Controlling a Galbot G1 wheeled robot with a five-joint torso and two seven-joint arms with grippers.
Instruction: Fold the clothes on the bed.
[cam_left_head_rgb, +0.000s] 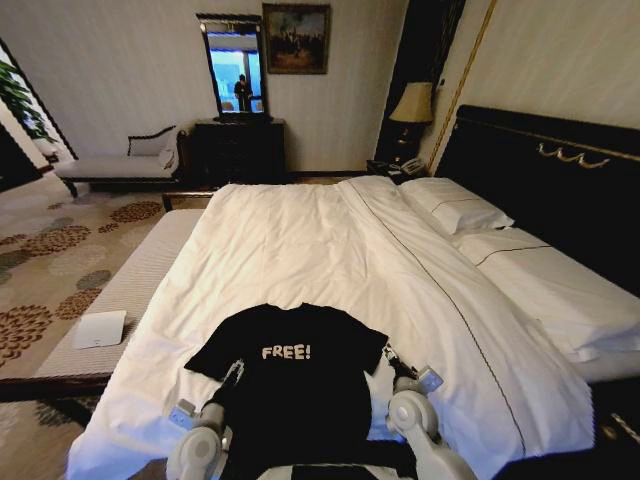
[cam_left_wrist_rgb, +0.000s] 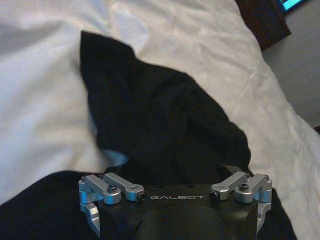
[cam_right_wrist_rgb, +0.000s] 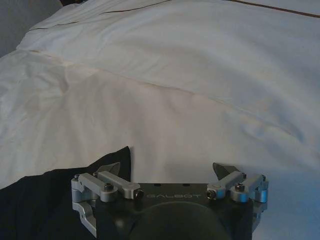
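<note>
White bedding covers the bed (cam_left_head_rgb: 300, 240), a wide double with pillows (cam_left_head_rgb: 455, 205) stacked against a dark headboard (cam_left_head_rgb: 550, 180) on the robot's right and a bench (cam_left_head_rgb: 120, 290) along its left edge. Beyond it stand a dark dresser (cam_left_head_rgb: 238, 150) with a mirror (cam_left_head_rgb: 233, 78) on top, a lamp (cam_left_head_rgb: 413, 103) in the corner and a pale chaise longue (cam_left_head_rgb: 120, 165) by the far wall. Near the long side of the bed, right in front of the robot, lies the black T-shirt (cam_left_head_rgb: 290, 370), spread out face up with "FREE!" across the chest. The left gripper (cam_left_head_rgb: 232, 375) is down on the shirt's left side, just below the sleeve; from its wrist camera the black cloth rises in a rumpled fold straight ahead, and the fingers do not grip it. The right gripper (cam_right_wrist_rgb: 170, 172) sits at the shirt's right edge beside the other sleeve, its fingers (cam_right_wrist_rgb: 224, 170) spread apart over bare white duvet (cam_right_wrist_rgb: 175, 100), with only a dark corner of the shirt beside it.
</note>
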